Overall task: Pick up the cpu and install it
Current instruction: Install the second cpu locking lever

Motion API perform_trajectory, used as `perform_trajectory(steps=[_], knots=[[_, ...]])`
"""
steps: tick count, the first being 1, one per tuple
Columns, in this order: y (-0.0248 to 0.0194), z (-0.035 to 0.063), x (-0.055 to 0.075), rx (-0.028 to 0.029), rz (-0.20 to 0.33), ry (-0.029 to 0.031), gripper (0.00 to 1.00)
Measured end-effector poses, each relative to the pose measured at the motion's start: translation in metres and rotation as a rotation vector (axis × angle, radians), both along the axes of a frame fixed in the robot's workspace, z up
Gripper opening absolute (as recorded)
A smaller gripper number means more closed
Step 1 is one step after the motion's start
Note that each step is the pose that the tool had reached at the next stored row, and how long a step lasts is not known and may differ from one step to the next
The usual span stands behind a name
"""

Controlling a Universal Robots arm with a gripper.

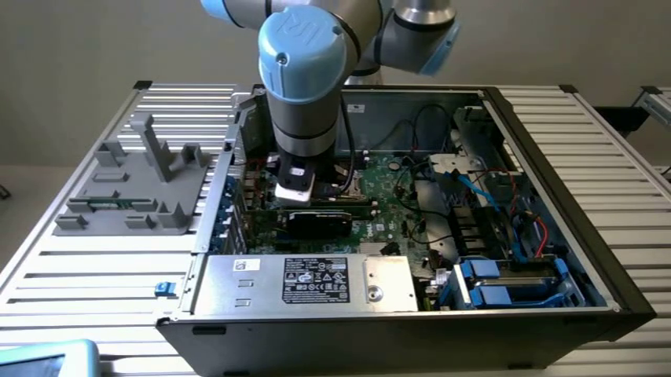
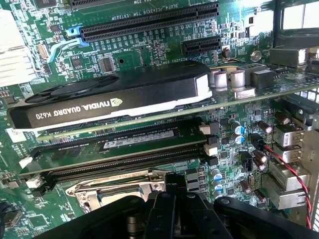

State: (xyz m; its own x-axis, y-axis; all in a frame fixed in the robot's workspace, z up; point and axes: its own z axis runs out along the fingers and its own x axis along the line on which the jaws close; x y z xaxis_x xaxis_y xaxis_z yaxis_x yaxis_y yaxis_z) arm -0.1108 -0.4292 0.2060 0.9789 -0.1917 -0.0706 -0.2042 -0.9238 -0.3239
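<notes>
We see the gripper (image 2: 174,199) clenched tight, low over the socket (image 2: 119,186) on the green motherboard (image 2: 149,50), beside the graphics card (image 2: 114,97); it pinches nothing.

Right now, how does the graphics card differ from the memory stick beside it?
The graphics card is bulky under a black shroud with a fan and white lettering; the memory stick is a thin green strip with a white label. The graphics card stands taller off the motherboard than the memory stick. Both run parallel in long slots.
</notes>
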Motion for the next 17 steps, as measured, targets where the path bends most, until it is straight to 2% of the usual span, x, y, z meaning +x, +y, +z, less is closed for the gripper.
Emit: perform_trajectory(steps=[11,17], knots=[[0.0000,-0.0074,0.0001,-0.0001,0.000,0.0001,0.11],[0.0016,-0.0093,0.0005,0.0000,0.000,0.0000,0.11]])
